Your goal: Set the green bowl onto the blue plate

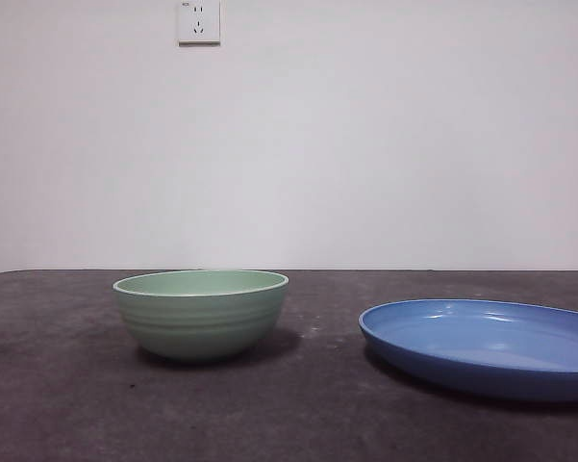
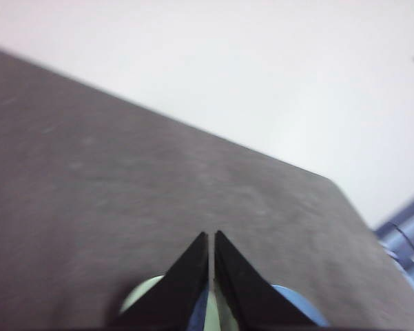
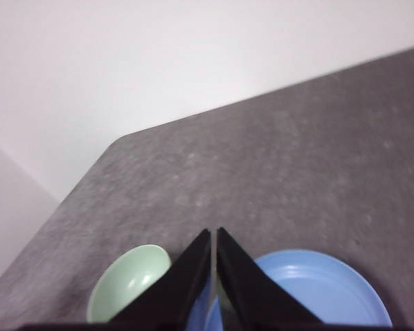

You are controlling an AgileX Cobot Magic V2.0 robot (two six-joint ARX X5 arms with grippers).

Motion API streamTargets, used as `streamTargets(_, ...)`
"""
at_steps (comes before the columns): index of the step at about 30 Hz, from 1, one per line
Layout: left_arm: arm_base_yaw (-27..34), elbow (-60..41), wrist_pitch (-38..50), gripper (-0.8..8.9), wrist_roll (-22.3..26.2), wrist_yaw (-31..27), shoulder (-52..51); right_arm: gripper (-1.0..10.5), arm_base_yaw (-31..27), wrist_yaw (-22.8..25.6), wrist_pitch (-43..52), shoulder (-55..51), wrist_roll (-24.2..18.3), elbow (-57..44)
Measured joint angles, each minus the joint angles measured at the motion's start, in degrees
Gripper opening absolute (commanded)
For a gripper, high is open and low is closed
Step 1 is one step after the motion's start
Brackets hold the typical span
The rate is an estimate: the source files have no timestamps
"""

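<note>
Bowl upright at frame's lower left, apart from plate at lower right, on worktop. Left gripper and right gripper: jaws pressed together, holding nothing.

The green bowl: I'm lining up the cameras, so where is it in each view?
Front view: green bowl left of centre, apart from the blue plate.
Left wrist view: a pale sliver at the bottom edge beside the jaws.
Right wrist view: low, beside the jaws.
Shared landmark: the blue plate.
</note>
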Motion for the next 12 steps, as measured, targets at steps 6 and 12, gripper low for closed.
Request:
streamTargets(6,-4.59,10.58,-9.03,0.15,2.64,6.86,6.97,0.1,3.80,-2.67,-8.11,6.45,-4.28,11.61)
streamTargets(12,-10.34,17.81,-22.18,0.15,10.95,8.63,11.61,0.1,9.33,-4.13,-20.28,13.07,-11.30,21.92)
